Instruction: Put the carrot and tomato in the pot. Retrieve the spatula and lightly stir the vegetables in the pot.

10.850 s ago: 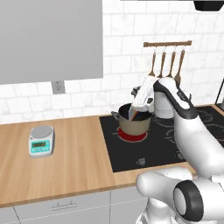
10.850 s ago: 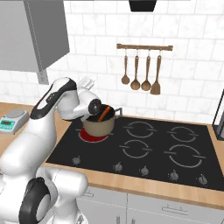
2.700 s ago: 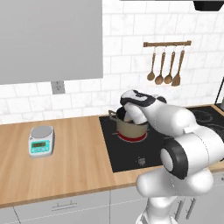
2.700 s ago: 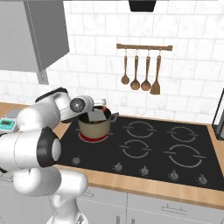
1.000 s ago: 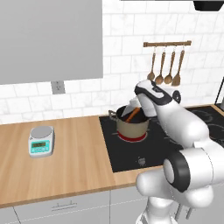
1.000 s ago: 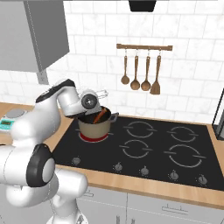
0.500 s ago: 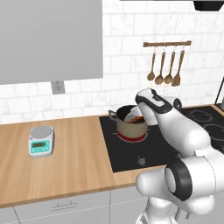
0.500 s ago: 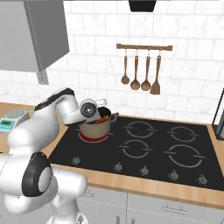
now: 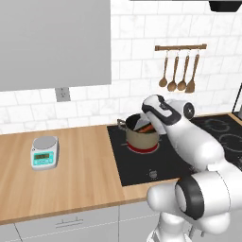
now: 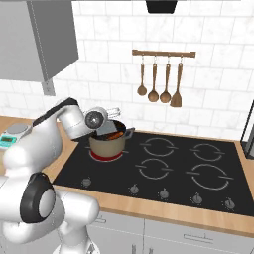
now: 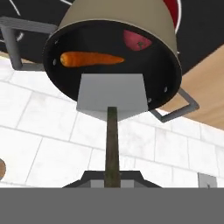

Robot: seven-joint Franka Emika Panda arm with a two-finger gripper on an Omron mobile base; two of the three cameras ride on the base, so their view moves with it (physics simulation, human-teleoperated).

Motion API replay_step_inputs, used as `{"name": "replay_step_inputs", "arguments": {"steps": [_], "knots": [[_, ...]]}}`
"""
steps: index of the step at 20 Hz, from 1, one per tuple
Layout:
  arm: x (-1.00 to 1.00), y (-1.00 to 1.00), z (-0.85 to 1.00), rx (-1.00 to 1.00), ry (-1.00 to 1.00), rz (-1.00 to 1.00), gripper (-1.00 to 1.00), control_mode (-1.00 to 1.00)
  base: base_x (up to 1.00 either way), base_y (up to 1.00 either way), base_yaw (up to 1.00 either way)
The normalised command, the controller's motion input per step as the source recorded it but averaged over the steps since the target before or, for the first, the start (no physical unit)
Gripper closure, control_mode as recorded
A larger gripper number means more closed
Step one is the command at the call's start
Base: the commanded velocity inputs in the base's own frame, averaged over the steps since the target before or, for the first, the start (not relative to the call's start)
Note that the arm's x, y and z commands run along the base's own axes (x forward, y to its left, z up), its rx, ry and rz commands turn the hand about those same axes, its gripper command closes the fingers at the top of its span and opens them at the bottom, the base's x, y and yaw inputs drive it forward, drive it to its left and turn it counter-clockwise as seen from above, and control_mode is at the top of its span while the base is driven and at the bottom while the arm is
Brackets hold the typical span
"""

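Note:
The tan pot (image 11: 162,26) with its dark inside stands on the cooktop's rear left burner (image 9: 142,148). Inside it lie the orange carrot (image 11: 92,59) and the red tomato (image 11: 137,40), apart from each other. My gripper (image 11: 111,176) is shut on the thin dark handle of the grey spatula (image 11: 111,94). Its squarish blade reaches over the pot's rim, just short of the carrot. From the left base view, the gripper (image 9: 151,118) hovers at the pot's (image 9: 142,138) right rim. In the right base view the gripper (image 10: 101,124) sits at the left rim of the pot (image 10: 106,144).
The black cooktop (image 10: 168,168) has several free burners to the pot's right. A small kitchen scale (image 9: 45,152) rests on the wooden counter (image 9: 71,179) at the left. Wooden spoons and a spatula hang from a wall rail (image 10: 161,74). A grey wall cabinet (image 9: 54,42) overhangs the counter.
The hand has dropped a little and rolled over the pot, sweeping the spatula blade across the inside. The pot itself has stayed on its burner.

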Motion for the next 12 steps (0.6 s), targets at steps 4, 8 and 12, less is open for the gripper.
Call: {"name": "replay_step_inputs", "arguments": {"steps": [4, 8, 12], "knots": [[0.51, 0.0, -0.14, 0.0, 0.2, -0.12, 1.0, -1.0, 0.0, 0.0, 0.0], [0.09, 0.0, -0.76, 0.0, 0.27, -0.08, 1.0, -1.0, 0.0, 0.0, 0.0], [0.0, 0.0, -0.24, 0.01, 0.12, -0.05, 1.0, -1.0, 0.0, 0.0, 0.0]]}}
